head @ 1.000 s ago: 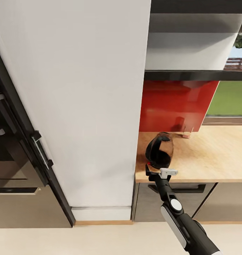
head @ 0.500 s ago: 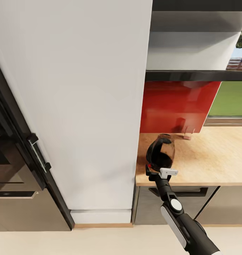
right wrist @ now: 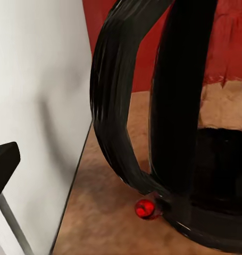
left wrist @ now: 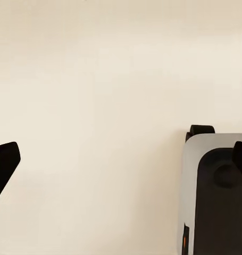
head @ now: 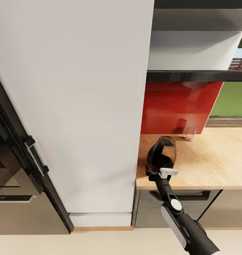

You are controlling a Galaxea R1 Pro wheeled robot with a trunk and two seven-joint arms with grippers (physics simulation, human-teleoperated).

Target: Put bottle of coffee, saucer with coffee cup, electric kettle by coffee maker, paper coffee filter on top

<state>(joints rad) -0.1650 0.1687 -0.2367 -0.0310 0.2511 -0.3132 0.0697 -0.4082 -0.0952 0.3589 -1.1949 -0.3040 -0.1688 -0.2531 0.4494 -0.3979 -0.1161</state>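
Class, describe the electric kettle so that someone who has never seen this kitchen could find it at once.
Start at the tall white cabinet; right beside it begins the beige wooden countertop. The electric kettle stands at that near-left corner: rounded clear glass, dark liquid, black loop handle, with the right gripper at its base.

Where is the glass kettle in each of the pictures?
Head view: the electric kettle stands at the countertop's left end, beside the tall white cabinet, just beyond the right gripper.
Right wrist view: the kettle is very close, its black loop handle nearest.
Left wrist view: not in it.
Shared landmark: the white cabinet beside the kettle.
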